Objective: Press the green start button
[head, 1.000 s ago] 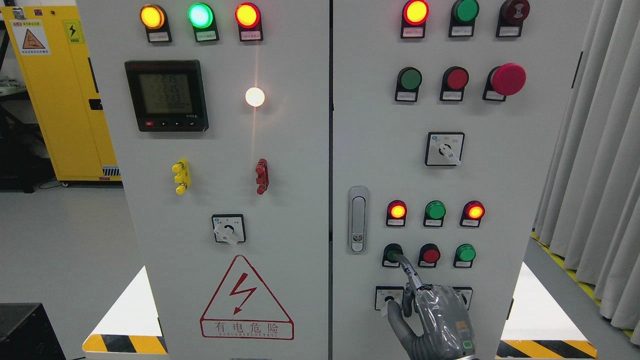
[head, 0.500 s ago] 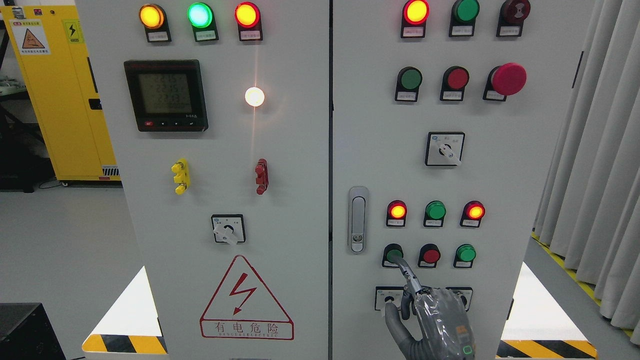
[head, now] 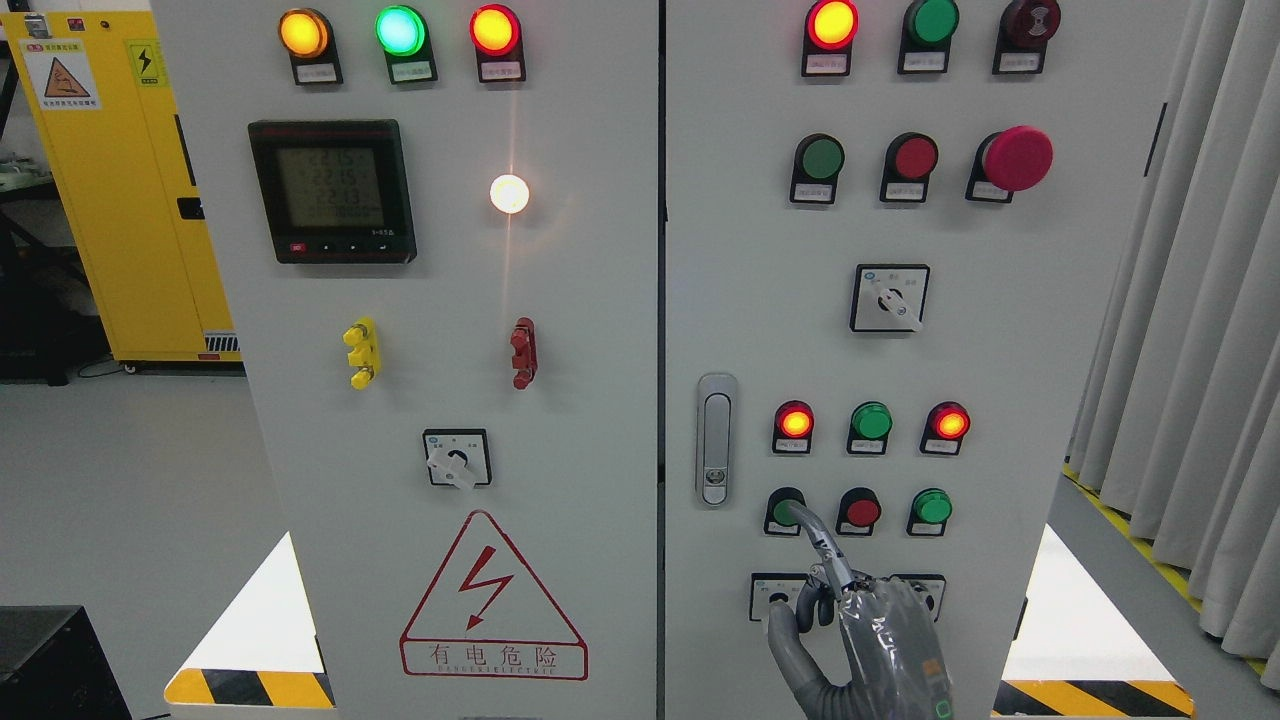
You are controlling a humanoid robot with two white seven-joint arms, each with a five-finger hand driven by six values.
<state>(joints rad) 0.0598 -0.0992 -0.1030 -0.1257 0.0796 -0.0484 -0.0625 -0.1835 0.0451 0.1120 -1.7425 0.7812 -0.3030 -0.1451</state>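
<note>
green start button (head: 783,510) sits at the left end of the bottom row of three push buttons on the right cabinet door (head: 1000,350), just left of a red button (head: 860,511) and below a lit red indicator lamp (head: 795,421). the right hand (head: 880,640) comes up from the bottom edge with its index finger (head: 815,535) stretched out, tip just off the button. its other fingers are curled in and hold nothing.
</note>
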